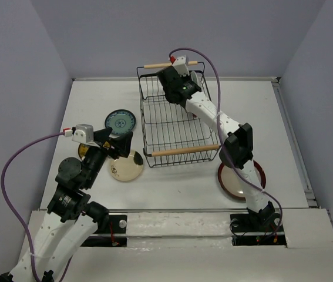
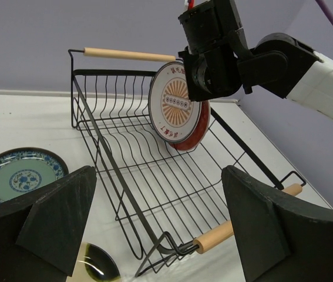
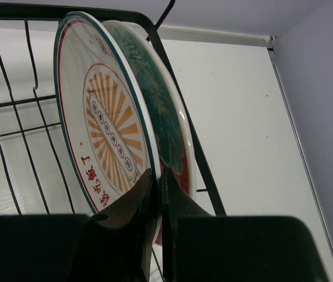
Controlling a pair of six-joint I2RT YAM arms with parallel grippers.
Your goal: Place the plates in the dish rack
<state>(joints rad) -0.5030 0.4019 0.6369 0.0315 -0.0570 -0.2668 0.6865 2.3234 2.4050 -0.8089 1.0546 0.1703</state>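
The black wire dish rack (image 1: 144,117) sits mid-table. My right gripper (image 1: 188,82) is at its far end, shut on the rim of the white-orange sunburst plate (image 3: 104,129), held on edge. The red plate with teal floral (image 3: 169,111) stands right behind it against the rack's right side; both show in the left wrist view, the sunburst plate (image 2: 175,103) in front of the red plate (image 2: 197,134). My left gripper (image 1: 117,141) is open and empty, left of the rack's near corner. The teal-blue plate (image 1: 120,121), cream plate (image 1: 126,166) and yellow-brown plate (image 1: 84,151) lie around it.
The larger dark-red-rimmed plate (image 1: 241,181) lies at the near right, partly under my right arm. The rack's wooden handles (image 1: 184,151) run along its near and far ends. Grey walls close in the table on three sides.
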